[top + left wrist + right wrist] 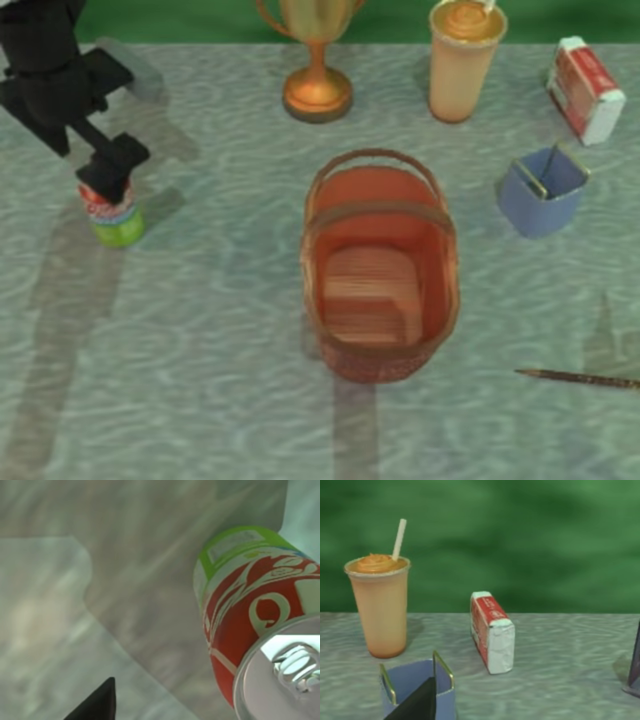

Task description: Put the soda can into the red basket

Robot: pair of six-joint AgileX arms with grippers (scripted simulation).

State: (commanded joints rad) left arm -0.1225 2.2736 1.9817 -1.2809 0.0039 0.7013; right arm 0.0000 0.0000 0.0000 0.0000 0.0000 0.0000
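Observation:
The soda can (113, 215) stands upright at the table's left, red on top and lime green below. In the left wrist view the soda can (245, 610) fills one side, its silver top close to the camera. My left gripper (112, 170) hangs open right over the can's top. One dark finger (99, 705) shows apart from the can; the other is hidden. The red basket (436, 262) sits at the table's middle, nothing in it. My right arm is outside the top view; one finger (422, 702) shows in front of a blue bucket.
Along the back stand a gold trophy (318, 70), a tall orange cup (463, 70) with a straw and a red-and-white carton (586, 92). A small blue bucket (542, 192) sits right of the basket. A thin pencil (580, 378) lies near the right edge.

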